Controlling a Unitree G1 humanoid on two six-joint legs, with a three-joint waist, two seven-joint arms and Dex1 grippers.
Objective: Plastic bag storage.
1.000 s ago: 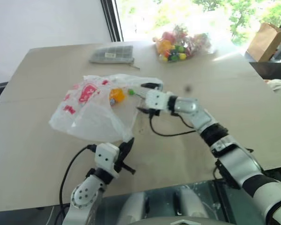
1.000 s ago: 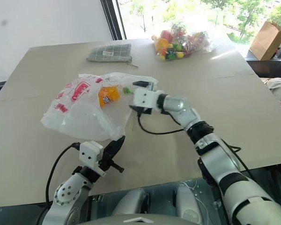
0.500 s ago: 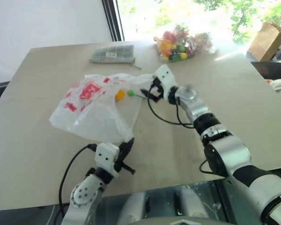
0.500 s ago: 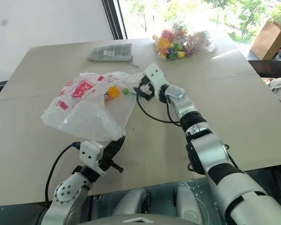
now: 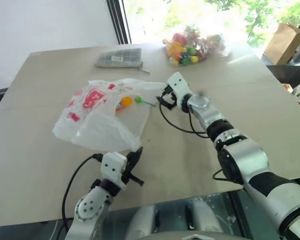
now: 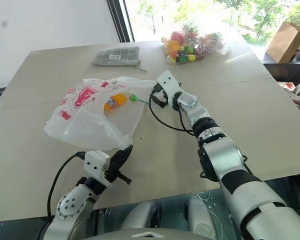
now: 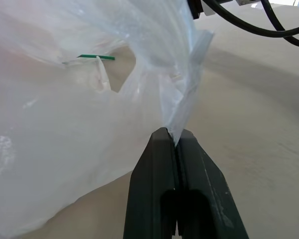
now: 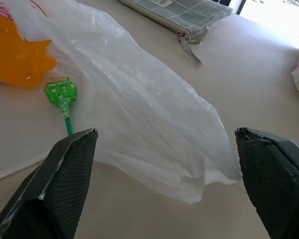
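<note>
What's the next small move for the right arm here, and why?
Probably ease the right gripper forward and close on the plastic bag's free edge. Its fingers stand wide open with the bag's rim just ahead, nothing held. The left gripper is shut on the bag's near edge, so a second grip would let both arms gather it.

Crinkly white plastic bag (image 5: pixel 102 117), red logos, slumped on table.
</note>
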